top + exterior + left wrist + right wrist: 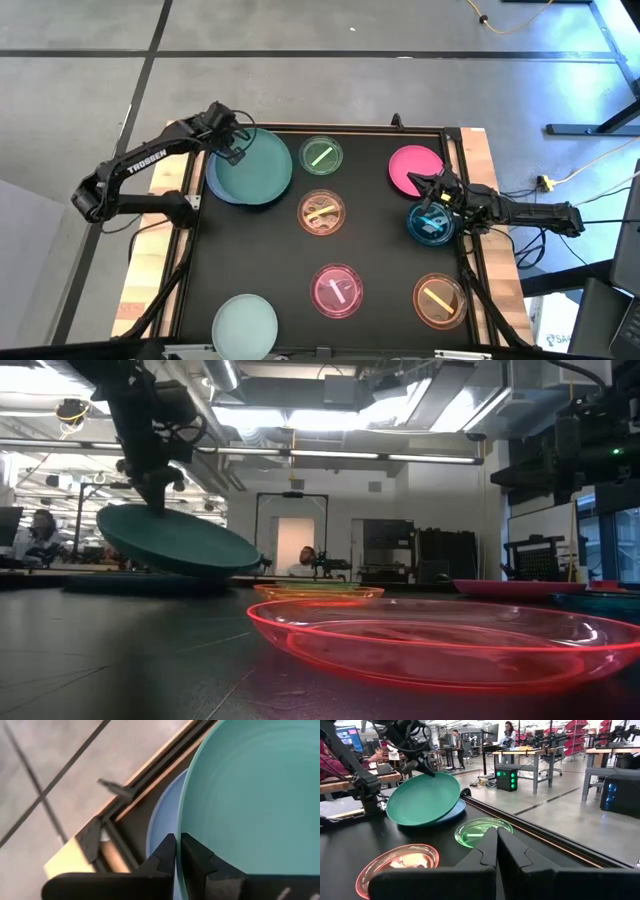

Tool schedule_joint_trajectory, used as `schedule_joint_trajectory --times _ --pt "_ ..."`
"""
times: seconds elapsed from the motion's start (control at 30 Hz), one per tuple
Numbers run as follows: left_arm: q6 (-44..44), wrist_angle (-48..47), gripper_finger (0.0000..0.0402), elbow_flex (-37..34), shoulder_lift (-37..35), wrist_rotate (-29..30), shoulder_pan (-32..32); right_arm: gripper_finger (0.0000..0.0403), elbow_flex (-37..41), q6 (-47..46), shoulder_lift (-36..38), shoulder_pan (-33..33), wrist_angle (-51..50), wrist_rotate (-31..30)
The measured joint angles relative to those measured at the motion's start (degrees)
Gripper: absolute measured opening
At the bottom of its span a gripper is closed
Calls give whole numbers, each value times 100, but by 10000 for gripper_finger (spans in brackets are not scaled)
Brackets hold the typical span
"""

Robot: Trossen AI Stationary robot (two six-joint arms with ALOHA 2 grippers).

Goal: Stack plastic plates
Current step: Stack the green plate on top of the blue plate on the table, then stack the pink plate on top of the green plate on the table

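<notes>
Up in the upper left of the high view, the left gripper (232, 150) had its fingers clamped on the rim of the teal plate (252, 165), holding it tilted over the blue plate (222, 188) that lay flat on the bench (380, 240). From the low view the teal plate (175, 540) hung at a slant, its lower edge close to or touching the plate beneath; I could not tell which. The left wrist view showed both fingers (161, 862) pinching the teal rim with the blue plate (165, 827) under it.

At the right of the high view, the right gripper (436, 200) hovered over a small blue plate (430, 224), just beside the pink plate (412, 168); its wrist view showed the fingers (485, 855) together, holding nothing.

Elsewhere on the bench lay a green plate (320, 155), an orange plate (322, 213), a pink translucent plate (338, 290), another orange plate (440, 300) at lower right, and a mint plate (244, 325) at the bottom edge.
</notes>
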State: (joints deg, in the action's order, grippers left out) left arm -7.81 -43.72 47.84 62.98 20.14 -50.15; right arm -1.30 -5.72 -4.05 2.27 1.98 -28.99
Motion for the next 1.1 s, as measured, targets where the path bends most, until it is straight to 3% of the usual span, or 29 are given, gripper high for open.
schedule_joint_trajectory --times 0.13,0.37,0.73,0.8,0.97,1.1 --pt "15 -70 13 -12 -2 334 -65 5 0 2 1 -1 -4 -3" --pt "-16 -170 22 -16 0 214 -62 5 0 9 0 0 -9 4" --pt "190 -176 120 -18 0 178 -36 5 0 -193 -1 1 -13 8" --pt "530 -139 128 6 2 -96 58 5 0 -409 0 0 -13 10" --pt "716 620 131 21 1 -1621 730 5 0 -444 -1 2 -11 163" --pt "846 1279 130 25 72 -2149 1654 5 0 -495 -79 2 -32 439"
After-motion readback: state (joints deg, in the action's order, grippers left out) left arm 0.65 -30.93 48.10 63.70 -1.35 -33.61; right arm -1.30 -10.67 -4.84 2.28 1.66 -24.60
